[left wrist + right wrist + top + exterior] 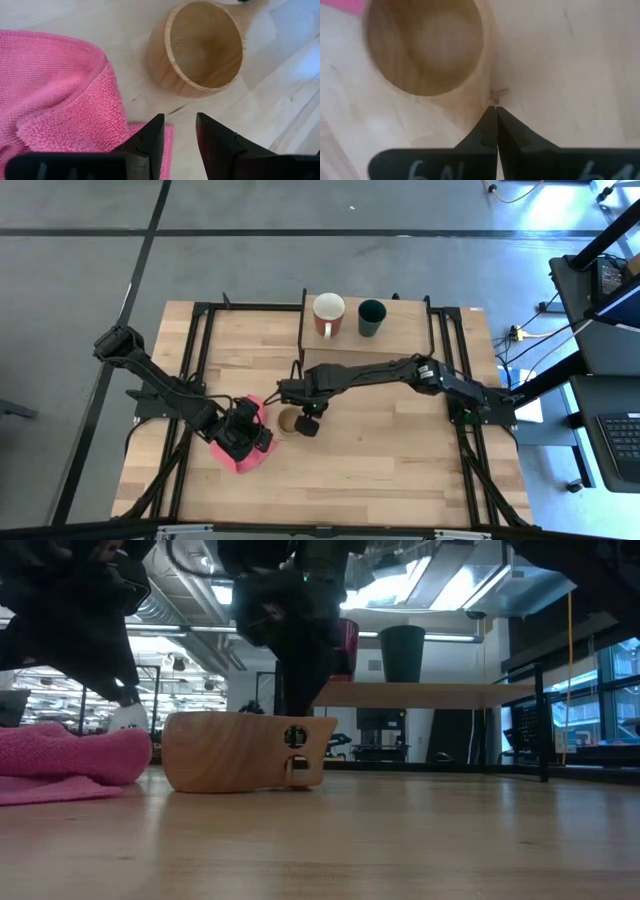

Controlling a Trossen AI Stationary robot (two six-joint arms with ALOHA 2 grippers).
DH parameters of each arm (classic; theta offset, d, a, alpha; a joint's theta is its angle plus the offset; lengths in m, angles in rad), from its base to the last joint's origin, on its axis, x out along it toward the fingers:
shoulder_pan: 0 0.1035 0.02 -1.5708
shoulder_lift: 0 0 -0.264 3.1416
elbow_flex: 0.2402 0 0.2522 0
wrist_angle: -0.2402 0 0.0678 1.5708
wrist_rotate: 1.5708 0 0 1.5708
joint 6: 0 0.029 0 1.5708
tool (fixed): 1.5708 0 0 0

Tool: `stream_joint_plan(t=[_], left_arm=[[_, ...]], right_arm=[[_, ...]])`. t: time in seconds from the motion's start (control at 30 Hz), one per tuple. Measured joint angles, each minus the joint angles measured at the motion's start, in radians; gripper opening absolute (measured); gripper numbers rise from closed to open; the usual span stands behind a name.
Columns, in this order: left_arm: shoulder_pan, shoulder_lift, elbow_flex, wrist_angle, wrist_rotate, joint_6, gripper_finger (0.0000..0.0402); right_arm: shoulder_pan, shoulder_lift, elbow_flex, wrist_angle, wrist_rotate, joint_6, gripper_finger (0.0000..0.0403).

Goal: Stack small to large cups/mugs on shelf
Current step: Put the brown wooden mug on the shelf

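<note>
A tan wooden cup (287, 421) stands upright on its base on the table, its handle (300, 755) toward my right gripper. My right gripper (308, 423) is shut and points down right beside that handle (470, 112). My left gripper (247, 438) is open over the edge of a pink cloth (55, 95), a little short of the wooden cup (200, 47), and holds nothing. A red mug with a white inside (329, 315) and a dark green cup (371, 317) stand side by side on the shelf (410, 330) at the table's far edge. My right gripper's shut fingertips (492, 117) come from above and stand at the edge of the wooden cup's handle (487, 97), close to the cup's wall. I cannot tell whether they touch it. The cup rests on the table.
The pink cloth (240, 455) lies crumpled on the table left of the wooden cup. Black frame rails (195, 360) run along the table's left and right sides. Bare tabletop (400, 460) lies toward the near right.
</note>
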Motion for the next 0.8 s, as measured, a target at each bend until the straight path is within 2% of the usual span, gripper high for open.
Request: stream_joint_plan(t=[0.33,0.6,0.8], left_arm=[[0.0,0.0,0.0,0.008,0.0,-0.017,0.0105],[0.0,0.0,-0.032,0.031,0.0,-0.023,0.0105],[0.0,0.001,-0.104,0.178,0.0,-0.025,0.0105]], right_arm=[[0.026,0.022,0.0,-0.013,-0.01,-0.001,0.0],[0.029,0.022,0.0,-0.041,-0.135,-0.026,0.0006],[0.05,0.021,0.0,-0.014,-0.205,-0.026,0.0009]])
